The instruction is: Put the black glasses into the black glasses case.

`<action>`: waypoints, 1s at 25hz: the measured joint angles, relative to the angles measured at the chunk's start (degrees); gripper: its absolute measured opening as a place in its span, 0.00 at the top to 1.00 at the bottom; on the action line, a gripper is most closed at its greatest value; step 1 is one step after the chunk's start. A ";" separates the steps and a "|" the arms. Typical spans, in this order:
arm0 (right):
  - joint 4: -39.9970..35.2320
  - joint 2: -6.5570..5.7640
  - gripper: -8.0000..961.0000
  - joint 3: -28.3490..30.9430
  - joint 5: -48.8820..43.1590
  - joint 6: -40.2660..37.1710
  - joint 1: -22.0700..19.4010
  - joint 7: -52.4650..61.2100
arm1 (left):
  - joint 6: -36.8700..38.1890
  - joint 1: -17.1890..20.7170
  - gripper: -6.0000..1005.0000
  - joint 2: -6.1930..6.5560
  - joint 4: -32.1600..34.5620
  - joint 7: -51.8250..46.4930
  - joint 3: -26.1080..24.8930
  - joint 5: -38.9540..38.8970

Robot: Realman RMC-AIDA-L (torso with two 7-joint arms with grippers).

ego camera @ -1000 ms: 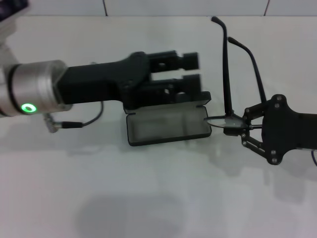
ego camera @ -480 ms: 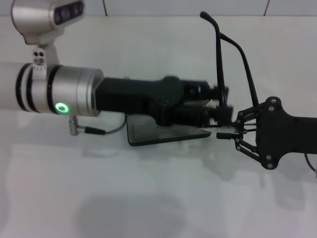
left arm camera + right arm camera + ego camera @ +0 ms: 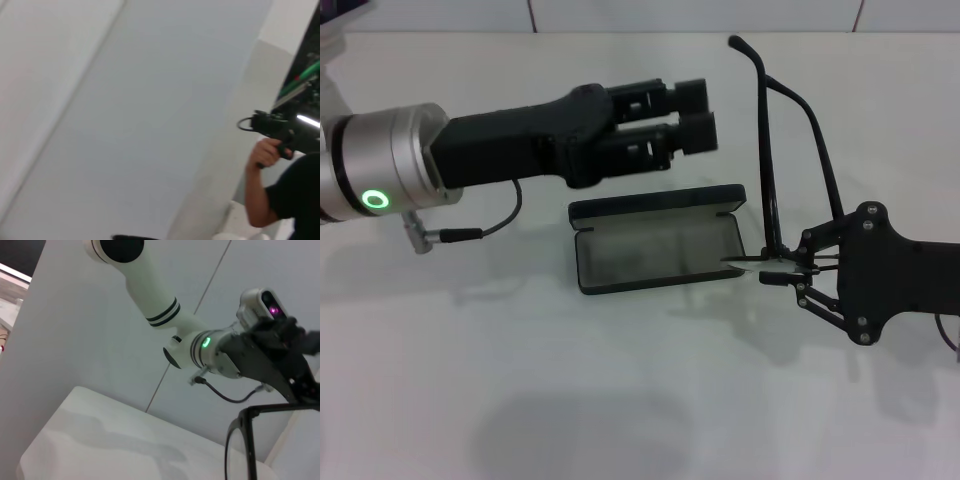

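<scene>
The black glasses case (image 3: 655,252) lies open on the white table (image 3: 620,400), grey lining up, lid (image 3: 655,207) folded back on the far side. My right gripper (image 3: 782,266) is shut on the front of the black glasses (image 3: 766,150). It holds them well above the table near the case's right end, one lens (image 3: 745,263) over the rim and the temple arms pointing away from me. A lens rim also shows in the right wrist view (image 3: 239,440). My left gripper (image 3: 692,113) hovers above and behind the case, empty, its fingers well apart.
A cable (image 3: 480,232) hangs from my left arm (image 3: 390,175) near the table left of the case. The left wrist view shows only a wall and a person (image 3: 280,190) holding a device. The table's far edge meets a tiled wall (image 3: 620,15).
My left gripper has pulled back from the glasses, leftward, and the open case now shows fully. The glasses have shifted slightly left, their lens now over the case rim.
</scene>
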 joint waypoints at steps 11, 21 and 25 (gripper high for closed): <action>0.15 0.12 0.88 -1.89 0.00 3.03 0.34 -0.10 | 2.04 -1.48 0.33 -1.40 0.00 1.34 7.26 -0.14; 0.23 0.12 0.88 -2.72 0.12 2.96 0.39 -0.65 | 0.18 -2.54 0.33 -1.58 -1.55 -1.69 7.90 1.90; 0.24 0.16 0.88 -3.57 0.40 2.87 0.34 -2.04 | -1.77 -2.59 0.33 -1.60 -2.59 -3.40 8.90 2.05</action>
